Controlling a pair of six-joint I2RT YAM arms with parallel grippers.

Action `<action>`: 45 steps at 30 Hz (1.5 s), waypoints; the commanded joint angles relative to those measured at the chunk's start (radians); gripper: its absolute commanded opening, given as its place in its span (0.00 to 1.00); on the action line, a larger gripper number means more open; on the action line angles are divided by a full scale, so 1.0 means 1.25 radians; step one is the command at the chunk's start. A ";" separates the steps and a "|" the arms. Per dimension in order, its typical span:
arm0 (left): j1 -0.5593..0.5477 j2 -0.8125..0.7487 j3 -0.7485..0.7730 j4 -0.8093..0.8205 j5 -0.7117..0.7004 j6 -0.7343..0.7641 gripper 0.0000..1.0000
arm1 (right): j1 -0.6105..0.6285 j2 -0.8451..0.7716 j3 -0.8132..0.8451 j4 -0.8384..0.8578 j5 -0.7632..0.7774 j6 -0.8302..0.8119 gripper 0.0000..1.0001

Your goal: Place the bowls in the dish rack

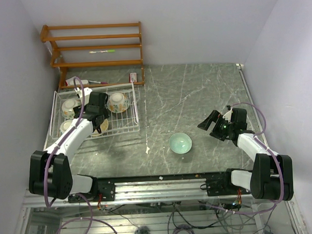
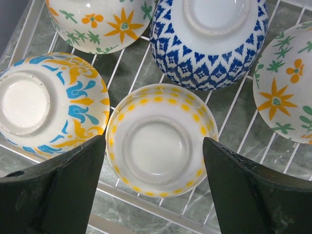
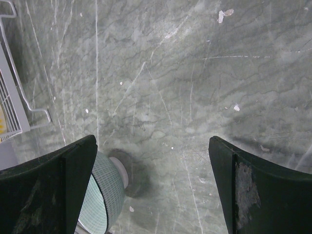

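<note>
You see the grey veined table (image 1: 196,94), with the wooden shelf (image 1: 96,47) at its far-left edge against the wall. Just in front of the shelf is the white wire dish rack (image 1: 136,110), whose grid fills your left wrist view (image 2: 229,112).

Your left gripper (image 1: 96,117) hangs over the rack with its jaws wide apart (image 2: 154,141), one finger on each side of the yellow-dotted bowl (image 2: 161,139). Whether they touch it cannot be told.

Your right gripper (image 1: 210,122) is above bare table, its jaws also apart (image 3: 152,141) and holding nothing.

Around the dotted bowl four others lie base-up in the rack: the blue-patterned bowl (image 2: 209,44), the blue-and-yellow bowl (image 2: 48,102) and two floral bowls (image 2: 102,24).

The teal bowl (image 1: 180,143) stands upright on the table, well apart from the rack and near your right gripper's left finger (image 3: 105,195).
</note>
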 commanded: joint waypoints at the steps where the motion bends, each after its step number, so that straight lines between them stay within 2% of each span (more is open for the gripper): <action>1: 0.006 -0.017 0.030 0.018 -0.007 -0.009 0.96 | -0.003 -0.003 -0.014 0.007 -0.001 -0.014 0.99; 2: 0.007 -0.029 0.033 0.016 0.001 -0.010 1.00 | -0.003 -0.004 -0.014 0.007 -0.001 -0.014 0.99; 8: -0.006 -0.144 0.039 0.054 0.136 0.013 0.99 | -0.003 -0.007 -0.008 0.003 -0.001 -0.005 0.99; 12: -0.081 -0.212 0.017 0.145 0.244 0.071 0.99 | -0.003 -0.023 0.016 -0.005 0.003 0.025 0.99; 15: -0.179 -0.212 0.026 0.193 0.332 0.127 0.99 | -0.003 -0.029 0.041 -0.031 0.026 0.030 1.00; 20: -0.428 -0.175 0.036 0.248 0.303 0.202 1.00 | -0.003 -0.028 0.062 -0.050 0.048 0.052 1.00; 21: -0.494 -0.156 0.037 0.262 0.295 0.219 1.00 | -0.003 -0.030 0.066 -0.054 0.051 0.057 1.00; 26: -0.710 -0.006 0.088 0.294 0.284 0.351 0.98 | -0.004 -0.048 0.097 -0.087 0.084 0.062 1.00; 29: -0.797 0.102 0.146 0.278 0.308 0.419 0.94 | -0.005 -0.055 0.112 -0.104 0.091 0.055 1.00; 33: -0.828 0.210 0.199 0.264 0.391 0.435 0.81 | -0.005 -0.063 0.115 -0.118 0.101 0.042 1.00; 41: -0.841 0.348 0.248 0.280 0.413 0.450 0.80 | -0.008 -0.054 0.103 -0.110 0.092 0.026 1.00; 45: -0.841 0.398 0.263 0.288 0.401 0.456 0.73 | -0.009 -0.053 0.095 -0.104 0.093 0.023 1.00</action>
